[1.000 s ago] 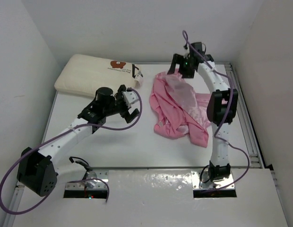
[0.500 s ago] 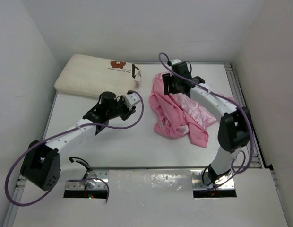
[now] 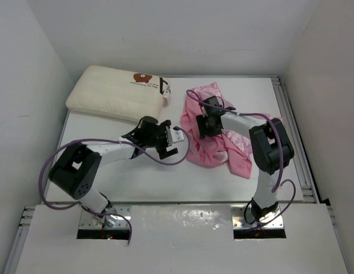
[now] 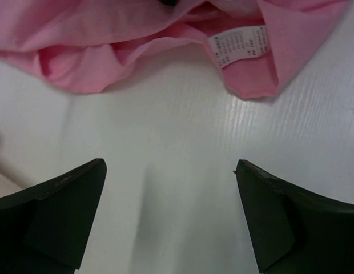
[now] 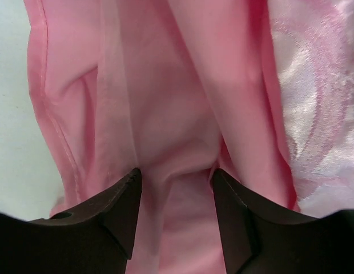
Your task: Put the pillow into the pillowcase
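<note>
The cream pillow (image 3: 114,93) lies at the table's back left, its brown-red mark and tag at the right end. The pink satin pillowcase (image 3: 220,148) lies crumpled right of centre. My left gripper (image 3: 176,142) is open and empty, low over bare table beside the case's left edge; in the left wrist view the pink fabric (image 4: 137,40) and its white label (image 4: 238,45) lie just ahead of my fingers. My right gripper (image 3: 204,123) is part open and pressed down on the case; in the right wrist view a fold of pink fabric (image 5: 177,142) bulges between the fingertips (image 5: 121,200).
White walls close in the table on the left, back and right. A metal rail (image 3: 297,142) runs along the table's right edge. Purple cables loop from both arms.
My left gripper has come down beside the pillowcase's left edge. My right gripper has come forward and down from the back onto the pillowcase.
</note>
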Robot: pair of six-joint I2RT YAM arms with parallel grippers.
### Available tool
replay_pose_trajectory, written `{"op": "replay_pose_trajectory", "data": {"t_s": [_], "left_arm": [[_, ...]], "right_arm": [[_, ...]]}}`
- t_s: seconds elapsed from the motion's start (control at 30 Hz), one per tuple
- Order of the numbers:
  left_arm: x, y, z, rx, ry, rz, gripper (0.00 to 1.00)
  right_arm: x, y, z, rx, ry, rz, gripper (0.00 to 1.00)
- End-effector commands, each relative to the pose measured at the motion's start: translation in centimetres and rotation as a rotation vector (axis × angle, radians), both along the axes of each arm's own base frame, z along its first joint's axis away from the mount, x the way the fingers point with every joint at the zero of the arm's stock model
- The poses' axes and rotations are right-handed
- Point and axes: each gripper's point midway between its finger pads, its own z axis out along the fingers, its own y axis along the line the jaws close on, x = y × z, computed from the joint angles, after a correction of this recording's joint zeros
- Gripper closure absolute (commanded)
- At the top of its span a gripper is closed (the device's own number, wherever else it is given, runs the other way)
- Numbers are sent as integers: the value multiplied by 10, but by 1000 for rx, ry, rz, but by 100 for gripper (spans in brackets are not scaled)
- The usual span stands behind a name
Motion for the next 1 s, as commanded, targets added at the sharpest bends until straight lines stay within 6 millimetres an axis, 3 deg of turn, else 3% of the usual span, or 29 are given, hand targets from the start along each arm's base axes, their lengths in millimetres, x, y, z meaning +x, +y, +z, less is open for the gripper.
{"op": "replay_pose_trajectory", "data": {"t_s": [0.0,0.17,0.27,0.53,0.7,0.77,0.8,0.83,0.87,0.9,0.93,0.97], "left_arm": [[12,-32,8,53,-229,-239,4],[12,-48,-14,107,-300,-418,0],[9,-60,-22,90,-289,-483,0],[9,-94,-26,54,-284,-578,0],[5,-99,-34,97,-308,-638,1],[4,-99,-39,123,-315,-655,6],[4,-100,-40,129,-317,-659,12],[2,-101,-41,133,-315,-668,23],[1,-101,-42,136,-317,-679,29],[-3,-100,-44,142,-305,-691,37],[-4,-101,-44,148,-321,-712,51],[-6,-100,-45,152,-318,-721,56]], "right_arm": [[9,16,19,84,-69,3,48],[10,13,57,82,-159,40,47],[-1,18,64,81,-180,84,47],[-38,30,36,181,-49,72,48],[-43,35,19,209,7,52,50],[-46,35,14,211,24,39,55],[-47,35,11,217,34,32,69],[-45,33,13,222,28,19,87],[-45,31,15,224,25,10,96],[-41,29,19,228,8,0,100],[-35,25,25,229,-19,-23,100],[-30,22,32,230,-42,-28,100]]}}
